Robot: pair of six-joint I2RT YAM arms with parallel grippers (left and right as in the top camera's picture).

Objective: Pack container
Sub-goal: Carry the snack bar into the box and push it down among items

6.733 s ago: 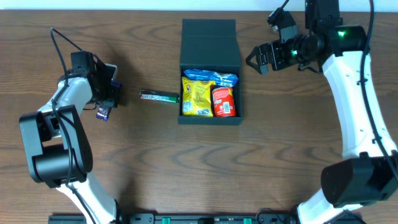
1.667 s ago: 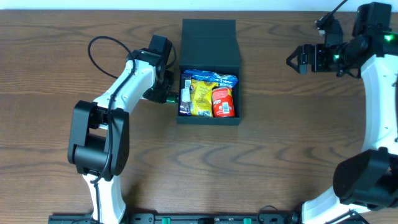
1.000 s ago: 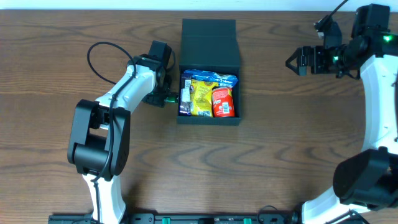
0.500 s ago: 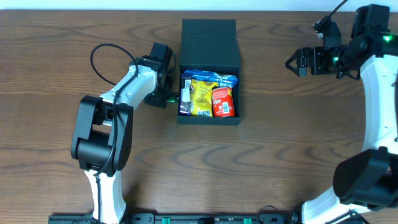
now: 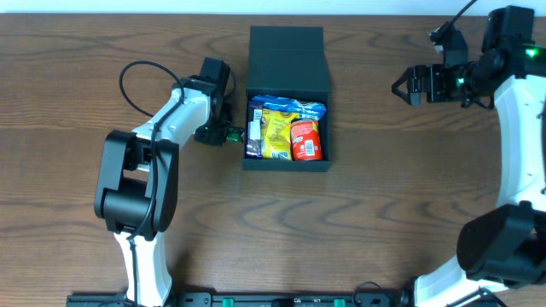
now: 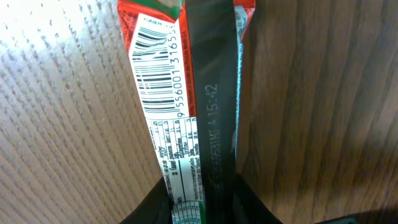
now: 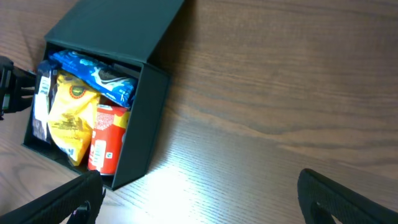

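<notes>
Wooden table [image 5: 384, 213]: cut off at L, R and near sides in overhead view.

Container [image 5: 287, 60]: black box near table centre, btwn the arms. The lid is open and the flap laid back toward the far edge. W/ the flap, the long axis runs near-to-far and the opening faces up. In right wrist view it sits upper L, w/ the flap's far end cut off by the frame top.

Right gripper [image 5: 408, 85]: well apart, off to the far R, jaws spread wide w/ nothing btwn them.

Left gripper [image 5: 229, 135]: just beside the container's L wall, outside it, tips pointing down. Overhead is too small to show the gap. Wrist view gives only two dark shapes at the bottom edge, either side of a wrapper. Jaws nearly shut on it.

Inside the container:
- Yellow packet [image 5: 275, 132] in the middle.
- Blue packet [image 5: 290, 105] at the far end, partly under the yellow one.
- Red can [image 5: 307, 139] at R.
- Bar wrapper [image 5: 253, 136] on edge along the L wall.

In left wrist view the wrapper runs down the middle of the frame: barcode, red-green end cut off at top, dark strip down it, small print too blurred to read.
</notes>
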